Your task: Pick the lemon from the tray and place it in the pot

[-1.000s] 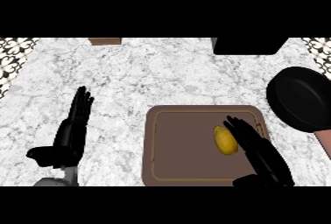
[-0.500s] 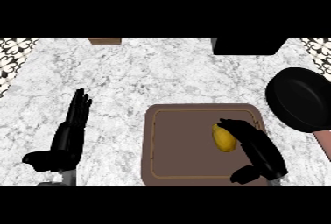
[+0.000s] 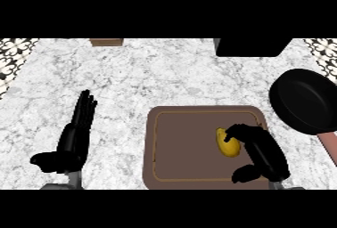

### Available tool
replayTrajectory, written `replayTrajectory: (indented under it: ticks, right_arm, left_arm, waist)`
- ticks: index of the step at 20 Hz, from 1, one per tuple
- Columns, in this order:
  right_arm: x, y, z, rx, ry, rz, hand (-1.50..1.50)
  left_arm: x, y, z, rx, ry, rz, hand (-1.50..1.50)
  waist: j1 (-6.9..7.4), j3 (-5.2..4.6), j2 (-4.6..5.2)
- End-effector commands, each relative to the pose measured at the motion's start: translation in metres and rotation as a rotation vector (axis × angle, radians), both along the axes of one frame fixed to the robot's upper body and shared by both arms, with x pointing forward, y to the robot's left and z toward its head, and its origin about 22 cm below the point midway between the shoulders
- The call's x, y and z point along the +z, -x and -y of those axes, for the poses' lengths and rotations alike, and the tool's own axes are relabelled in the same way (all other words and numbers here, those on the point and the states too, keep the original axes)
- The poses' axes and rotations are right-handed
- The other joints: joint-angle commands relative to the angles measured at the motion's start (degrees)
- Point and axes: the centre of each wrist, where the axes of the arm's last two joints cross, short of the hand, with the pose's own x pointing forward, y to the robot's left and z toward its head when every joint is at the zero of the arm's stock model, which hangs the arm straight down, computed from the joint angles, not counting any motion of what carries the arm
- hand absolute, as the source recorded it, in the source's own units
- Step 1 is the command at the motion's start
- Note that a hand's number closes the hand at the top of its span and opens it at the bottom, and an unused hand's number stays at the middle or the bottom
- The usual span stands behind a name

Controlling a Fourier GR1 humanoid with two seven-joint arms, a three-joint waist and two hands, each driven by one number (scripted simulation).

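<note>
Yellow lemon (image 3: 226, 145) on tray (image 3: 184, 147), right hand (image 3: 266, 153) now curled over it

You're looking steeply down on a white marble counter top with grey veining (image 3: 164, 75), which fills nearly the whole view. At its far left corner you'll see a strip of black-and-white patterned tiling (image 3: 13, 60), with a matching strip (image 3: 322, 53) at the far right corner. Along the far edge sits a small brown wooden block (image 3: 106, 42), and further right a large matte black rectangular block (image 3: 253, 46). The light lies soft and even across the stone.
</note>
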Motion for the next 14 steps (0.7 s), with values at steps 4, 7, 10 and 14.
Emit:
replayTrajectory:
  ticks: [4, 7, 10, 14]
  right_arm:
    - [0.008, -0.047, -0.060, -0.184, 0.157, -0.235, 1.50]
    - [0.032, -0.076, -0.083, -0.269, 0.232, -0.369, 1.50]
    - [0.066, -0.091, -0.113, -0.330, 0.224, -0.281, 1.50]
    - [0.093, -0.110, -0.138, -0.349, 0.182, -0.126, 1.50]
  left_arm:
    - [0.005, -0.006, 0.007, -0.030, -0.001, -0.005, 0.00]
    - [0.005, -0.006, 0.016, -0.036, -0.007, 0.009, 0.00]
    - [0.007, 0.009, -0.006, -0.029, 0.002, -0.012, 0.00]
    - [0.014, -0.015, -0.002, -0.012, 0.023, -0.008, 0.00]
  waist:
    - [2.02, 0.54, 0.80]
    - [2.42, 0.52, 0.86]
    - [1.68, 0.64, 0.44]
    - [1.19, 0.65, 0.57]
